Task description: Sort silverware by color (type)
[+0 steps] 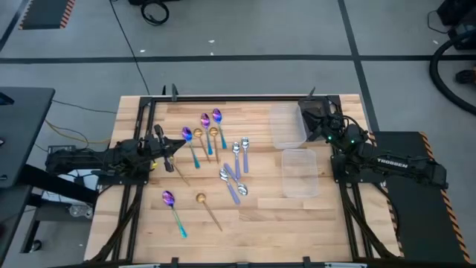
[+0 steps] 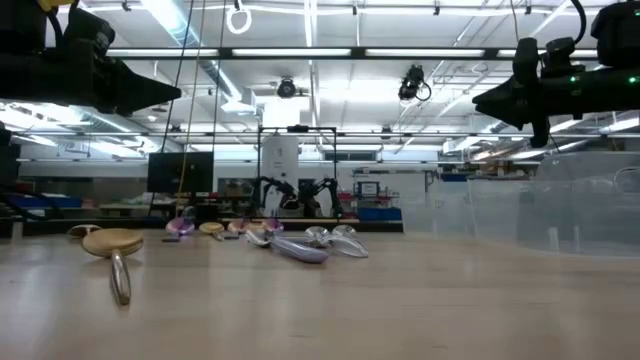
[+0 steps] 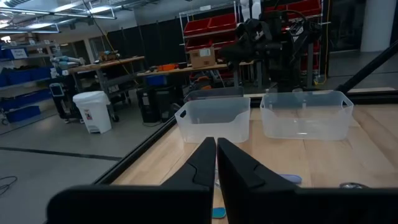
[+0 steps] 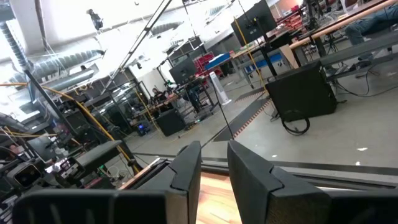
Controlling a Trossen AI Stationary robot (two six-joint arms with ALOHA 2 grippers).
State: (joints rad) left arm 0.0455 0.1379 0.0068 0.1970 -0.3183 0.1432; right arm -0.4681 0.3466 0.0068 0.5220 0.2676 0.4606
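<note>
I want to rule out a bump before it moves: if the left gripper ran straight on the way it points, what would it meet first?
Probably nothing low: the left gripper, shut, points across the table toward the left-hand one of the two clear containers. The right arm stands beyond them; depth and height are unclear.

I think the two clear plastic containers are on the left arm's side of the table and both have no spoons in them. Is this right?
Not quite. The two clear plastic containers stand on the right arm's side of the table, as the high view shows. The rest holds: neither has a spoon in it, and the spoons lie on the wood.
</note>
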